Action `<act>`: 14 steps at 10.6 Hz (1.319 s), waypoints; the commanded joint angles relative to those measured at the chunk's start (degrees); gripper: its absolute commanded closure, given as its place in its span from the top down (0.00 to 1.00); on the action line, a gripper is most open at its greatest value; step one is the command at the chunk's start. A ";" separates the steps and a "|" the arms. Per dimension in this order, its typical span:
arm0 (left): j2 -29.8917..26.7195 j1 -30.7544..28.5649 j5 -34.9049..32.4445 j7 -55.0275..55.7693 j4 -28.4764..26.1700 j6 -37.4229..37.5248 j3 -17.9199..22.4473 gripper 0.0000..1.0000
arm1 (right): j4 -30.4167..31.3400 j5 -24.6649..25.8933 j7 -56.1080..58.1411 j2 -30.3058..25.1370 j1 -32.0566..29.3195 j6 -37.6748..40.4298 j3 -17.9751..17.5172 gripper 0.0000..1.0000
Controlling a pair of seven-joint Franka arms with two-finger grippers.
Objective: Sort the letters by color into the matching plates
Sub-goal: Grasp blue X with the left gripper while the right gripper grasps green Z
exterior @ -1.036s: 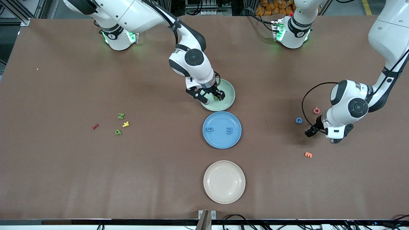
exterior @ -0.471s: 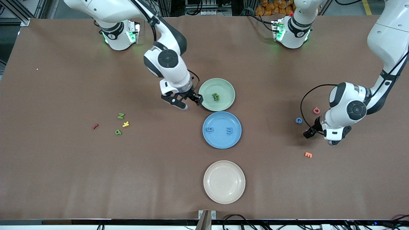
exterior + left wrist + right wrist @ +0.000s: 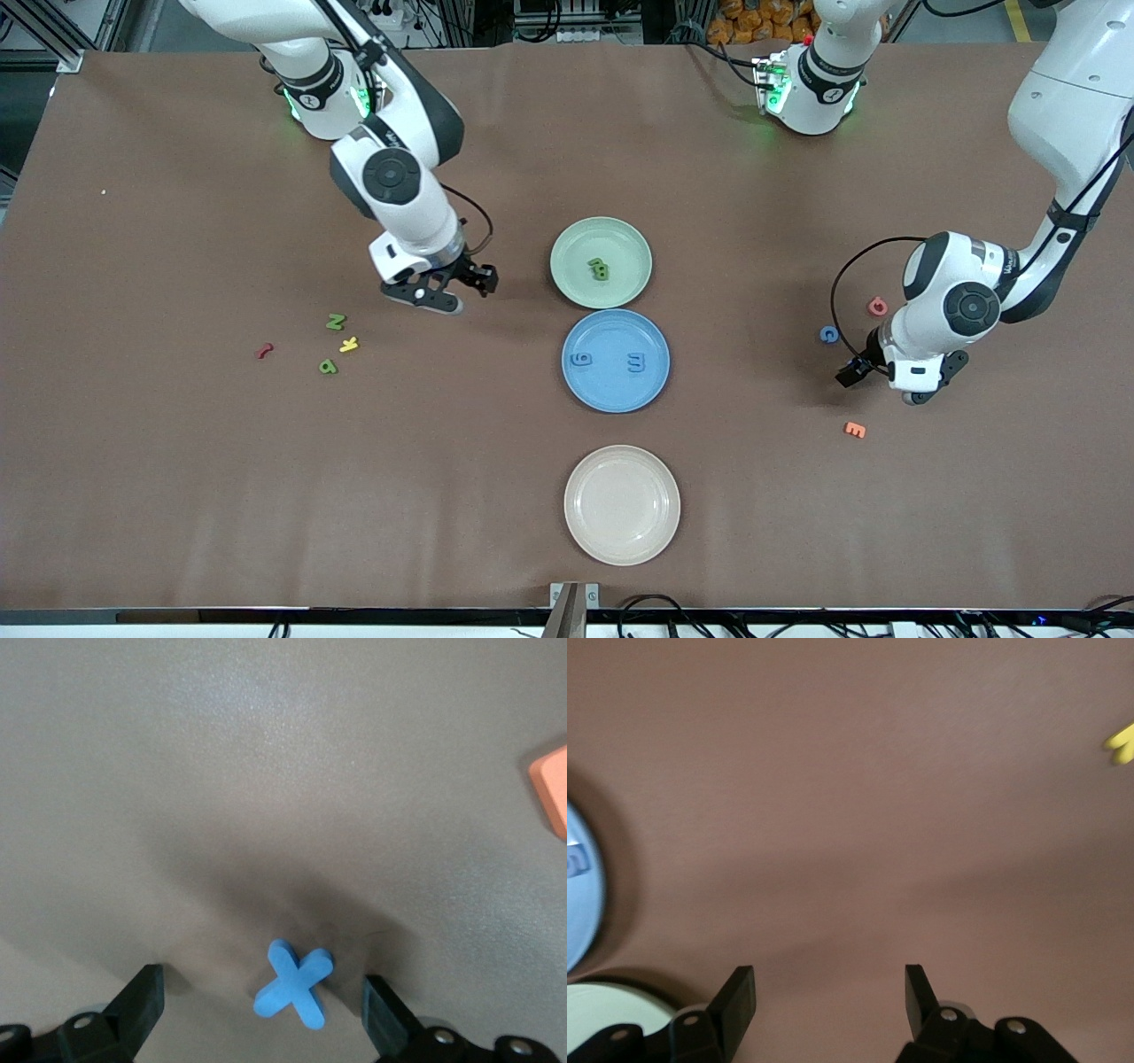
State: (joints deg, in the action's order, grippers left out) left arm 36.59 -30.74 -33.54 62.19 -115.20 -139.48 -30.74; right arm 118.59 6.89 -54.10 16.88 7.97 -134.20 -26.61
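Note:
The pale green plate (image 3: 620,239) holds one green letter (image 3: 600,268). The blue plate (image 3: 611,332), just nearer the camera, holds a blue 9 (image 3: 580,358) and a blue letter (image 3: 636,361). My right gripper (image 3: 454,289) is open and empty over bare table beside the green plate, as the right wrist view (image 3: 830,988) also shows. My left gripper (image 3: 873,379) is open and low, with a blue X (image 3: 295,984) lying on the table between its fingers (image 3: 146,992). A blue C (image 3: 828,334) lies beside it. A green N (image 3: 335,322) and a green letter (image 3: 329,366) lie toward the right arm's end.
A beige plate (image 3: 622,505) sits nearest the camera. A yellow letter (image 3: 349,345) and a red one (image 3: 264,351) lie by the loose green letters. A pink letter (image 3: 877,307) and an orange E (image 3: 855,430) lie near the left gripper.
My right gripper left the green plate and moved toward the right arm's end, leaving a green letter in the plate. My left gripper shifted slightly toward the blue C.

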 commanded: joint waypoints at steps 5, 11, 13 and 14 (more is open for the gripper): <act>0.15 -0.89 -2.40 1.27 0.85 -0.26 0.69 1.00 | 8.59 -1.88 24.98 -5.02 -10.07 -0.01 5.94 0.77; 0.23 -0.81 -1.26 1.97 0.15 -4.48 0.24 1.00 | 15.26 -1.79 39.05 -7.04 -11.49 -7.82 14.38 0.76; 0.32 -0.64 -1.26 1.97 -0.03 -4.48 0.16 1.00 | 16.32 -1.70 39.95 -5.99 -11.23 -10.89 15.79 0.76; 0.58 -0.90 -1.26 1.97 -0.11 -4.48 -0.54 1.00 | 17.46 -1.61 39.95 -5.37 -11.05 -13.69 15.89 0.76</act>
State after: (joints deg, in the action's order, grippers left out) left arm 36.80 -31.30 -33.76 62.60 -114.77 -143.02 -30.30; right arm 132.77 6.03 -15.62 12.30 -3.25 -143.13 -11.25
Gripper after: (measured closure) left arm 0.000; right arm 0.233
